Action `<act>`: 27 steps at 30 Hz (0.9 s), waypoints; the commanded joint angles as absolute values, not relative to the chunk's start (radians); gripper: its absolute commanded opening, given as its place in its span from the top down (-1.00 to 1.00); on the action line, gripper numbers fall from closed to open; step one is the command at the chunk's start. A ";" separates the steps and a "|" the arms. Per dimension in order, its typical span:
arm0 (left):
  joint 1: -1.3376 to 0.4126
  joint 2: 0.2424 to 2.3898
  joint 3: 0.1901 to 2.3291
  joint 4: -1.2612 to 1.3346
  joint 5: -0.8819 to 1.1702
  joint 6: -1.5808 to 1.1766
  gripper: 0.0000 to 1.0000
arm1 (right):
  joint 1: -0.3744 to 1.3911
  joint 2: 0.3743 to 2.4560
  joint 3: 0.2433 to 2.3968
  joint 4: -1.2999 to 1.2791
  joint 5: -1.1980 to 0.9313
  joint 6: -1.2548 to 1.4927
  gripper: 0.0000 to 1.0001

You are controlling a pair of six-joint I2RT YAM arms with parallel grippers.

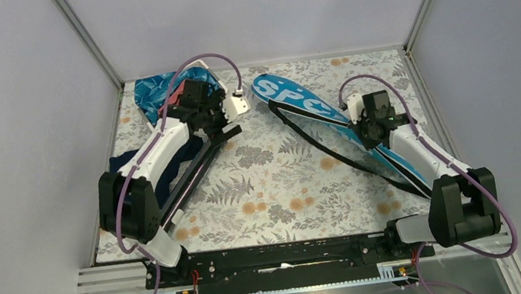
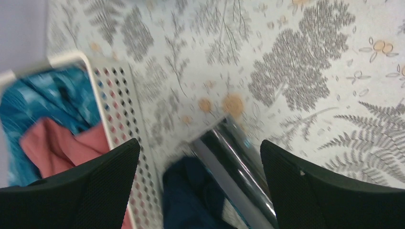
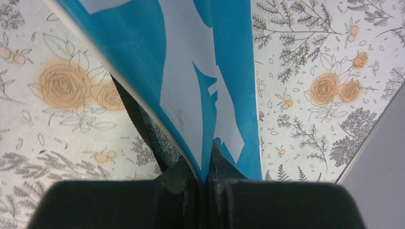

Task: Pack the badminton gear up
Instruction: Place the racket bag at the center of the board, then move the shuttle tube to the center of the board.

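Tube, long, black and glossy, lies aslant on the left half of the surface, running from 8 o'clock up toward the centre, partly under the left arm. A navy cloth lies beside it and touches it at the far end in the left wrist view. At 11 o'clock stands a white perforated basket with a blue cloth and a red cloth in it. The left tool hangs above the tube's far end, just right of the basket, its jaws spread wide and holding nothing; the tube and navy cloth show in the gap between its fingers. Right of centre the blue bag lies flat, its broad head at 1 o'clock with white lettering partly hidden by the right arm, its narrow end reaching toward 4 o'clock. Its black strap trails loose on the surface along the bag's left side. The right tool is at 2 o'clock, jaws pressed together on a raised edge of the bag about midway along it.
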State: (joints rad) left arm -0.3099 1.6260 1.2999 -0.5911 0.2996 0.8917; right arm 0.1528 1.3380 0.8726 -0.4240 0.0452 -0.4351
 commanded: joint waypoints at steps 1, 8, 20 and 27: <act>-0.291 1.571 1.202 -0.580 0.141 0.758 -0.98 | 0.216 1.379 0.876 -0.287 0.183 -0.359 1.00; -0.282 1.602 1.135 -0.591 0.004 0.642 -0.97 | 0.342 1.477 0.924 -0.295 0.178 -0.329 0.90; -0.282 1.712 1.122 -0.609 0.044 0.517 -0.97 | 0.493 1.655 1.047 -0.323 0.107 -0.254 0.22; -0.297 1.803 1.199 -0.613 0.118 0.434 -0.36 | 0.507 1.683 1.102 -0.358 -0.052 -0.223 -0.28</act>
